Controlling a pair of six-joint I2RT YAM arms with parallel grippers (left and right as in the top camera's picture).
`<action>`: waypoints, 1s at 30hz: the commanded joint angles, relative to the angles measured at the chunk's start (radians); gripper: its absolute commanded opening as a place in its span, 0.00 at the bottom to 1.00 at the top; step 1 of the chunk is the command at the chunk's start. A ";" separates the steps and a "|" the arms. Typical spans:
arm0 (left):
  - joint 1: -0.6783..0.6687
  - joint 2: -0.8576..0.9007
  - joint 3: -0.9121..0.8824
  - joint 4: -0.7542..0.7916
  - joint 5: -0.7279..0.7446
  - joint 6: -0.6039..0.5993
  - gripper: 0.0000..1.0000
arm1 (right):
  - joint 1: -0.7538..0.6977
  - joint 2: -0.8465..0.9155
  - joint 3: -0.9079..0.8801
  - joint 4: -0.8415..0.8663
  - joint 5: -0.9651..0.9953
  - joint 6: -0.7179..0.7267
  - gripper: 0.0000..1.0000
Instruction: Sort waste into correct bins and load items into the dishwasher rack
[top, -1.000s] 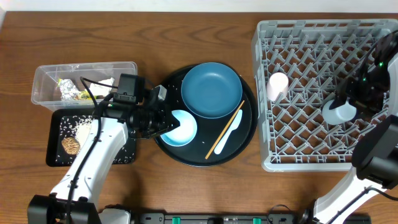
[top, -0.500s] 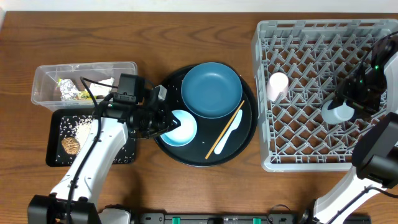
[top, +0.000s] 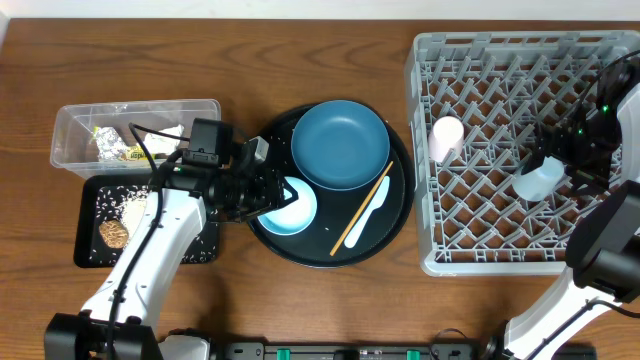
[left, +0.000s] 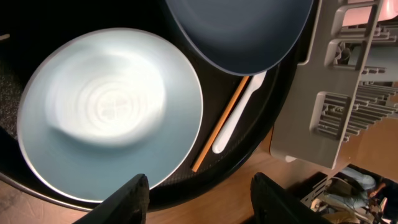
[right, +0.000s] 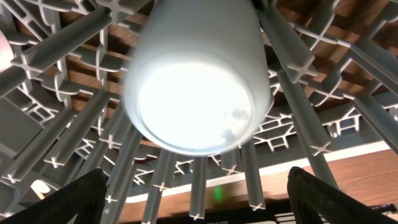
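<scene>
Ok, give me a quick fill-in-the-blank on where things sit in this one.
The pink cup lies in the ___. The chopstick and knife lie on the round black ___. The wrapper sits in the clear ___.
Missing: rack; tray; tub.
</scene>
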 joint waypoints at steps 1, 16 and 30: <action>-0.002 -0.009 0.010 0.016 -0.010 0.007 0.54 | 0.005 0.003 0.042 -0.014 -0.010 -0.006 0.88; -0.002 -0.207 0.021 0.032 -0.223 0.006 0.43 | 0.086 -0.099 0.321 -0.149 -0.304 -0.171 0.86; -0.002 -0.178 -0.011 -0.114 -0.489 0.007 0.43 | 0.450 -0.114 0.309 -0.130 -0.336 -0.185 0.85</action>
